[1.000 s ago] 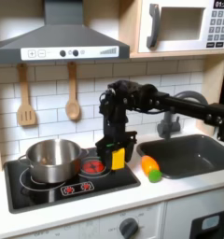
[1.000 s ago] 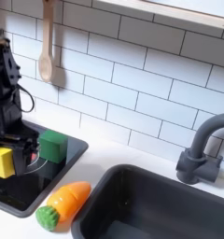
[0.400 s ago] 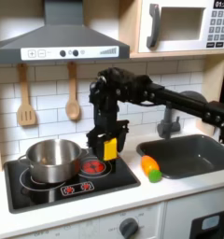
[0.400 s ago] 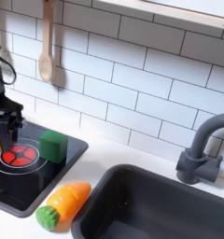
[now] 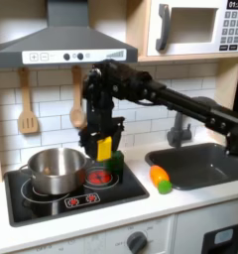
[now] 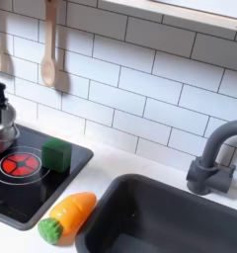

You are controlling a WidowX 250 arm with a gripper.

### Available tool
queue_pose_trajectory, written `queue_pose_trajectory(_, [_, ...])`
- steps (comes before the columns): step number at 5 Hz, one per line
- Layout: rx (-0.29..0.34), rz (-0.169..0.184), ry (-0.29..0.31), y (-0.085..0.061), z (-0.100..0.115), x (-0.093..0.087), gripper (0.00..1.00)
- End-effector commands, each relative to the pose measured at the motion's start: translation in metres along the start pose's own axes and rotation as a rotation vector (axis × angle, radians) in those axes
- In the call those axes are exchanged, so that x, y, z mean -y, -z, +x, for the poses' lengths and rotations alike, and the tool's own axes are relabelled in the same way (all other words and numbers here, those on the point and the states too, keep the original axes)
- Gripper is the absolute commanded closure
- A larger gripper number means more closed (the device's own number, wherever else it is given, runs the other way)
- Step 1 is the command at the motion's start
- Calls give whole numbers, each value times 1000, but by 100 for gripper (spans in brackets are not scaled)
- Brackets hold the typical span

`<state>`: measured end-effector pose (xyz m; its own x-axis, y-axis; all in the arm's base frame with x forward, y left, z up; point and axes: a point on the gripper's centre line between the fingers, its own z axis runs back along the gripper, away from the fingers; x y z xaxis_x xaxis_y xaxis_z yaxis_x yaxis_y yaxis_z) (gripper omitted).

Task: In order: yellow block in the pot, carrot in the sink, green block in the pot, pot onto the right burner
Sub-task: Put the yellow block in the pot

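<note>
End effector (image 5: 104,147) vertical, gripping yellow block (image 5: 104,149) beside pot (image 5: 56,170)

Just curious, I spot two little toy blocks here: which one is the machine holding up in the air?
The yellow block, clamped in the gripper beside the pot. The green block sits on the stovetop.

A: Setting? 
B: Toy play kitchen. First exterior view: range hood (image 5: 66,42) at 11 o'clock, microwave (image 5: 197,26) at 1 o'clock, black cooktop (image 5: 71,189) at 7 o'clock, sink (image 5: 198,164) at 4 o'clock. 
A: Walls? 
B: White brick-pattern tile (image 6: 140,94); wooden utensils (image 5: 28,104) hanging.
</note>
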<state>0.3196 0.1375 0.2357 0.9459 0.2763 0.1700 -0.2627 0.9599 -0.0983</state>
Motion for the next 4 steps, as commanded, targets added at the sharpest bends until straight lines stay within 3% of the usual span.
queue_pose_trajectory(1, [15, 6, -34, -2, 16, -14, 100])
queue_pose_trajectory(2, [24, 14, -42, 3, 23, -19, 100])
queue_pose_trajectory(4, [112, 40, -46, 9, 40, -21, 100])
